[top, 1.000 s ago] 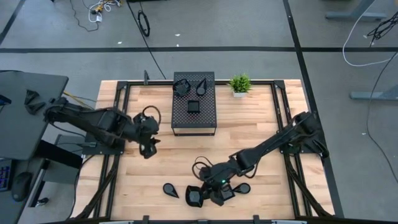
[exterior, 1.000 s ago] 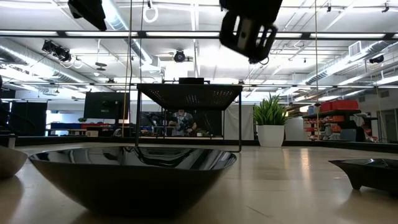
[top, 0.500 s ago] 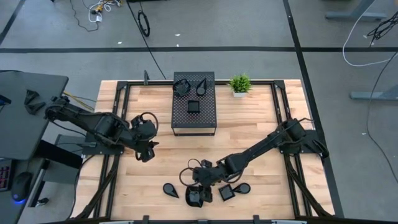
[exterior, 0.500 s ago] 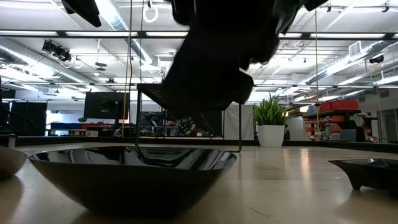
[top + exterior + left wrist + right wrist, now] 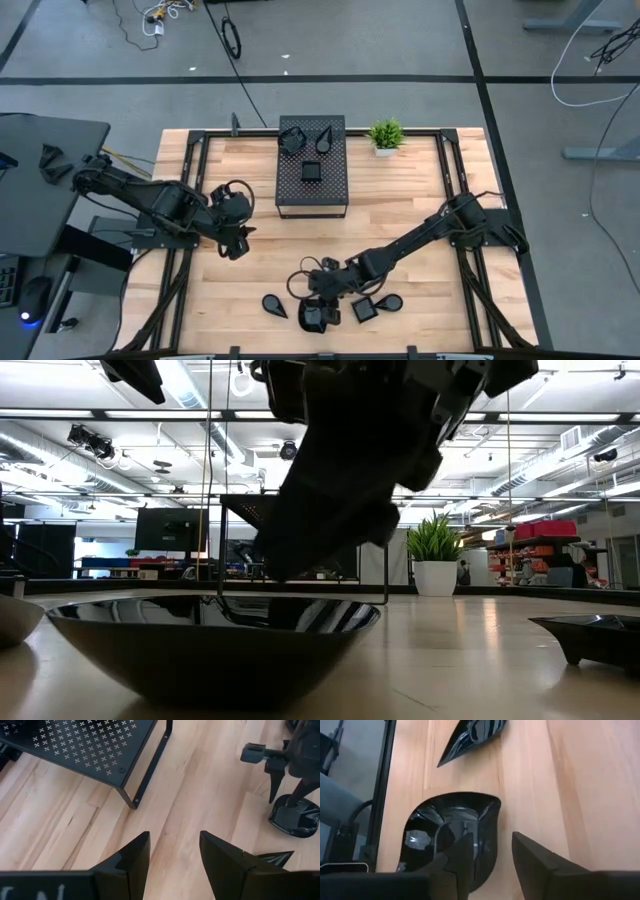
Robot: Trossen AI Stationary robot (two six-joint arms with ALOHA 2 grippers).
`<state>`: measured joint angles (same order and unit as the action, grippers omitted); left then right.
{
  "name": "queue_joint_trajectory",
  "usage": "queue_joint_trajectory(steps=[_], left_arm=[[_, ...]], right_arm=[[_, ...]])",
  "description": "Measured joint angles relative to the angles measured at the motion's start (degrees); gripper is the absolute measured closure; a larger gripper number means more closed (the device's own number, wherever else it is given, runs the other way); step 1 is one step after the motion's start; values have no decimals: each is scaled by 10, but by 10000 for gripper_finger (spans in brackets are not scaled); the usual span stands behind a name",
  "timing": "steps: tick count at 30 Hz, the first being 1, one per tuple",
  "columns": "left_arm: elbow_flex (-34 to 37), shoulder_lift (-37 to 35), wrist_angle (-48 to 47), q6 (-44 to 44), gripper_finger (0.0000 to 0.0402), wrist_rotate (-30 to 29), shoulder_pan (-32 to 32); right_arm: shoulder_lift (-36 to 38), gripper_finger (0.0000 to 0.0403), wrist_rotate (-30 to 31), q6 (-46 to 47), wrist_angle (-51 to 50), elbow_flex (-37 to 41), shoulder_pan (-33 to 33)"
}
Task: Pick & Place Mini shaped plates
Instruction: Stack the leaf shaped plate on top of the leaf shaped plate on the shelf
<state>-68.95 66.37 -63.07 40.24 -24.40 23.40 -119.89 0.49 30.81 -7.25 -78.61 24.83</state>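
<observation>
1. The right pincer (image 5: 316,312) is low over the near edge of the wooden worktop (image 5: 420,200), its arm reaching in from the right side.
2. In the right wrist view its 2 fingers (image 5: 465,851) straddle the rim of a glossy black rounded-leaf plate (image 5: 451,835): one finger lies over the bowl, the other over bare wood just outside the edge.
3. A gap shows between the fingers; whether they press the rim I cannot tell, so I cannot say if this plate is grasped or free.
4. In the high view the same plate (image 5: 312,318) sits on the worktop right under that pincer.
5. A teardrop plate (image 5: 274,305) lies just beside it toward the left arm's side, apart from it.
6. On the other side lie a square plate (image 5: 364,310) and next to it a rounded plate (image 5: 390,301), both on the wood near the right arm.
7. The black perforated box (image 5: 312,165) stands at the far middle of the worktop with 3 more small plates (image 5: 311,171) on its top.
8. A small green potted plant (image 5: 385,135) stands just beside the box.
9. The left pincer (image 5: 237,243) hangs above the worktop's left part, near the box's near-left corner; its fingers (image 5: 131,860) are spread, released, with nothing between them.
</observation>
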Motion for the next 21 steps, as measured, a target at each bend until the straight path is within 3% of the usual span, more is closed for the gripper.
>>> queue_joint_trajectory(steps=[13, 21], left_arm=[[0, 0, 2, 0, 225, -7, 0], [0, 0, 4, -4, 225, -13, -1]], right_arm=[[-27, 307, -30, 7, 37, 0, -4], [-27, 389, -31, 3, 28, 0, -4]])
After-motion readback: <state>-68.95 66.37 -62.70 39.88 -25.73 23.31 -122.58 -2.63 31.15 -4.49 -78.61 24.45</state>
